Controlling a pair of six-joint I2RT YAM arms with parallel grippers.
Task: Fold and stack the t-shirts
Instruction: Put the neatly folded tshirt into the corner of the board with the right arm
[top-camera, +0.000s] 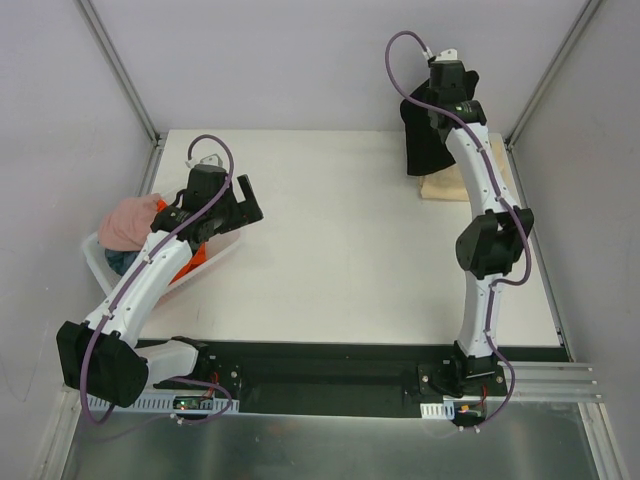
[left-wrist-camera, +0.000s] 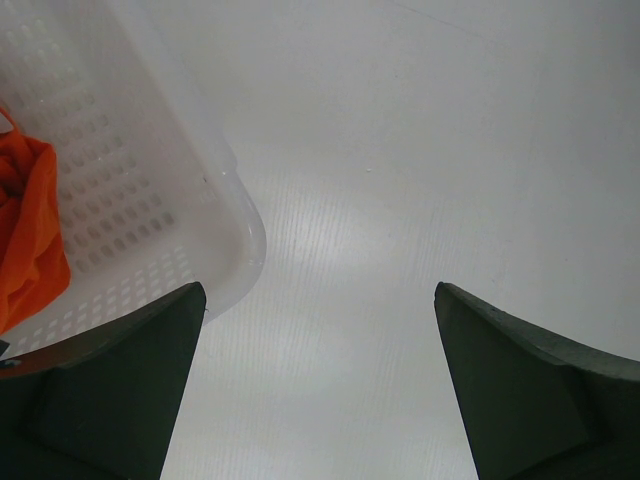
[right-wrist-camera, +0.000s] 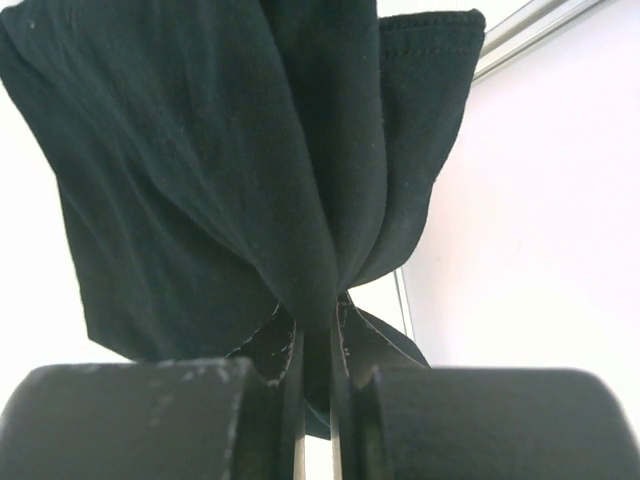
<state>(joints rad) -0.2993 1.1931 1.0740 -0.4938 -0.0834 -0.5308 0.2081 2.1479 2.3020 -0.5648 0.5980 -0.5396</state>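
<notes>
Holding pink t-shirt (top-camera: 125, 222), orange t-shirt (left-wrist-camera: 25, 230): basket (left-wrist-camera: 130, 190) | right gripper (right-wrist-camera: 318, 345) clamps black t-shirt (right-wrist-camera: 200, 180)

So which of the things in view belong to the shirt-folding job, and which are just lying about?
Job:
- black t-shirt, pinched in the right tool
- tan t-shirt, at the far right of the table
- pink t-shirt, orange t-shirt and grey-blue t-shirt, all in the white basket

Lying about:
- white basket
- table

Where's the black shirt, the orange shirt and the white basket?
black shirt (right-wrist-camera: 200, 150), right wrist view, middle of the hanging cloth.
orange shirt (left-wrist-camera: 30, 230), left wrist view, bunched fold.
white basket (left-wrist-camera: 130, 200), left wrist view, perforated side.
</notes>
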